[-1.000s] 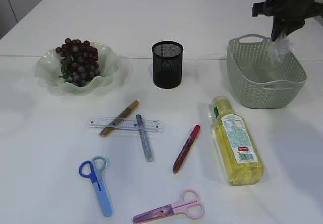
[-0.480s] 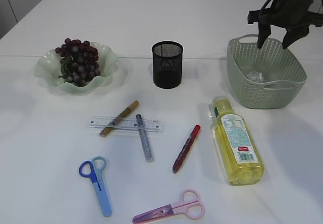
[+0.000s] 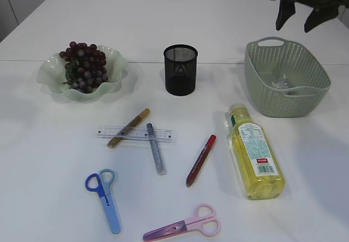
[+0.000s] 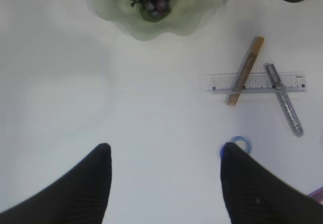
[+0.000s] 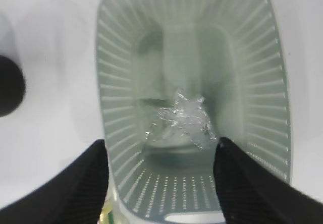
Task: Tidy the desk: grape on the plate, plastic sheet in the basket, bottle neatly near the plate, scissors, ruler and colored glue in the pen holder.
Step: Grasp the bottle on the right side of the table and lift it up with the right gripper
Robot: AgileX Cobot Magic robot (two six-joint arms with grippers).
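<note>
The crumpled clear plastic sheet [image 5: 184, 118] lies on the floor of the green basket [image 3: 256, 84], free of any grip. My right gripper [image 3: 299, 19] hangs open above the basket, and its wrist view looks straight down into it past the right gripper [image 5: 160, 143]. The grapes [image 3: 82, 67] rest on the wavy green plate [image 3: 113, 62]. The yellow bottle [image 3: 255, 152] lies on its side. The clear ruler [image 3: 136, 134], gold, silver and red glue sticks [image 3: 201, 160], blue scissors [image 3: 104, 198] and pink scissors [image 3: 185, 227] lie on the table. My left gripper [image 4: 165, 151] hovers open over bare table.
The black mesh pen holder [image 3: 180, 70] stands upright between plate and basket. In the left wrist view the blue scissors' handle [image 4: 243, 143] peeks out beside the right finger, and the ruler [image 4: 257, 81] lies crossed by two glue sticks.
My right gripper opened and let go of the plastic sheet, which dropped into the basket. The gripper then rose above the basket. The left gripper stayed put.
</note>
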